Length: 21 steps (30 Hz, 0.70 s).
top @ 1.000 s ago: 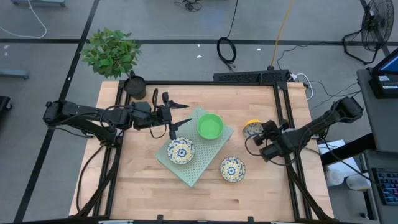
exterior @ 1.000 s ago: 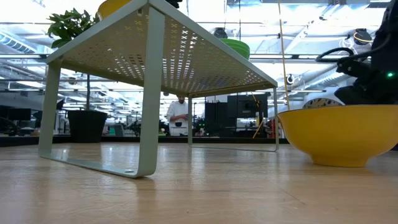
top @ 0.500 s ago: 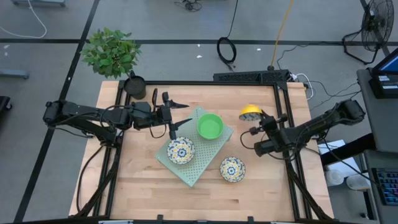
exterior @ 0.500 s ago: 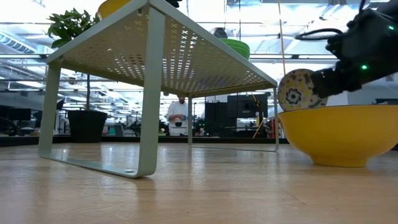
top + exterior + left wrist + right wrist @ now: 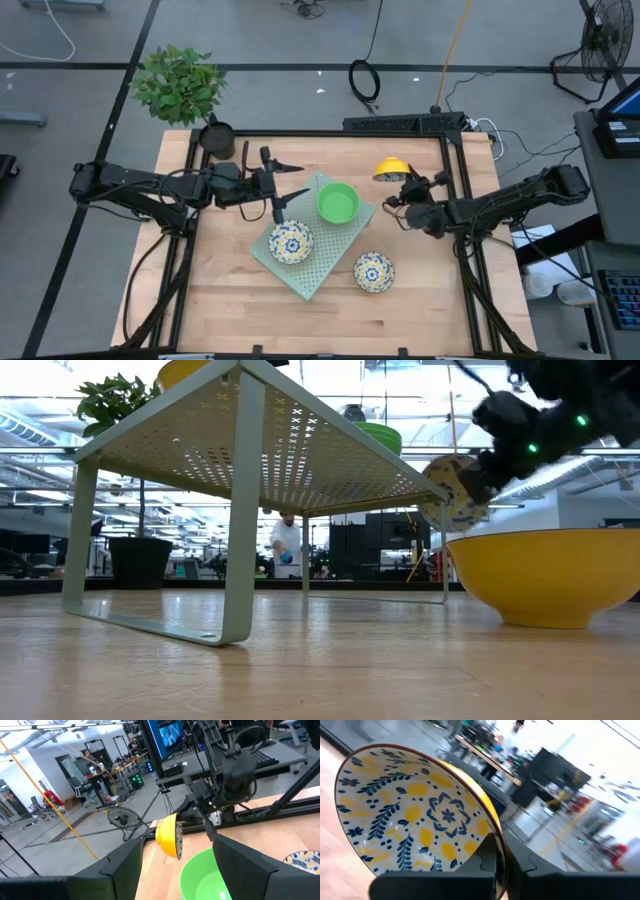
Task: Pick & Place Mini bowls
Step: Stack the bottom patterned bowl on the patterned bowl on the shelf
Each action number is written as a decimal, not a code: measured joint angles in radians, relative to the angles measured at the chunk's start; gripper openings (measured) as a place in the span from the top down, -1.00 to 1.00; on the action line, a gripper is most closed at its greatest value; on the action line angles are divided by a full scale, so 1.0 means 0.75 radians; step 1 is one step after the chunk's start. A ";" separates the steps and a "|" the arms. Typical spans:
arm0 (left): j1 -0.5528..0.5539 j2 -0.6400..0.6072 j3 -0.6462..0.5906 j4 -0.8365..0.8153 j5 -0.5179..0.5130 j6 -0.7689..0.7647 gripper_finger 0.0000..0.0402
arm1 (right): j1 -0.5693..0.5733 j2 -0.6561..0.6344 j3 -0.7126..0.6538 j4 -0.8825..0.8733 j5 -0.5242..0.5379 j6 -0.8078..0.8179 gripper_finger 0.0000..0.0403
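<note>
1. Two bowls, a green one [image 5: 338, 203] and a patterned one [image 5: 291, 241], are set on the rack [image 5: 310, 276].
2. A third patterned bowl [image 5: 392, 169] is held lifted by its rim in the right gripper's [image 5: 405, 187] clenched fingers.
3. Another patterned bowl [image 5: 373, 271] is left on the surface [image 5: 240, 300].
4. The left gripper [image 5: 288, 182] is held beside the rack, fingers spread.

The high camera is looking straight down on the whole wooden table [image 5: 230, 300] from well above. The low camera is sitting at table-top height, very near the pale green rack [image 5: 250, 450], and is facing level into the room behind. The left wrist camera is looking across the table towards the right arm. The right wrist camera is looking very closely into the patterned bowl [image 5: 415, 825]. All four views are sharing this bowl.
</note>
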 joint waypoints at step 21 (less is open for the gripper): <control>0.000 0.151 0.003 0.223 0.000 0.334 -0.21 | -0.222 0.085 0.114 1.228 -0.903 -0.904 1.00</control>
